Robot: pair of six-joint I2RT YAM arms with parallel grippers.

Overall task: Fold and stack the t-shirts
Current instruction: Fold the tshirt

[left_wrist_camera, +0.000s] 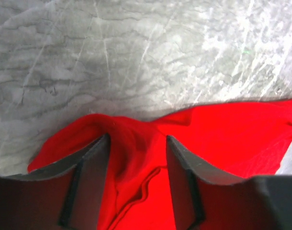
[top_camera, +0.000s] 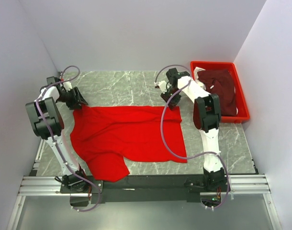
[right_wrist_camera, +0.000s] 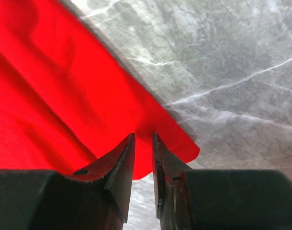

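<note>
The bright red t-shirt (top_camera: pixel 127 136) lies spread flat on the marble table, with one sleeve hanging toward the near edge. My left gripper (top_camera: pixel 80 102) is at its far left corner. In the left wrist view the jaws (left_wrist_camera: pixel 137 139) stand wide apart, with a raised ridge of red cloth (left_wrist_camera: pixel 131 158) between them. My right gripper (top_camera: pixel 169 102) is at the far right corner. In the right wrist view its jaws (right_wrist_camera: pixel 144 135) stand a narrow gap apart over the flat cloth corner (right_wrist_camera: pixel 174 139), with table showing through. The dark maroon t-shirt (top_camera: pixel 222 88) lies crumpled in the tray, with a bit of white fabric (top_camera: pixel 199 73) beside it.
The rigid red plastic tray (top_camera: pixel 243 114) stands at the far right against the wall. White walls close in the left, back and right sides. Bare marble table (top_camera: pixel 122 84) lies beyond the shirt. A metal rail (top_camera: pixel 146 184) runs along the near edge.
</note>
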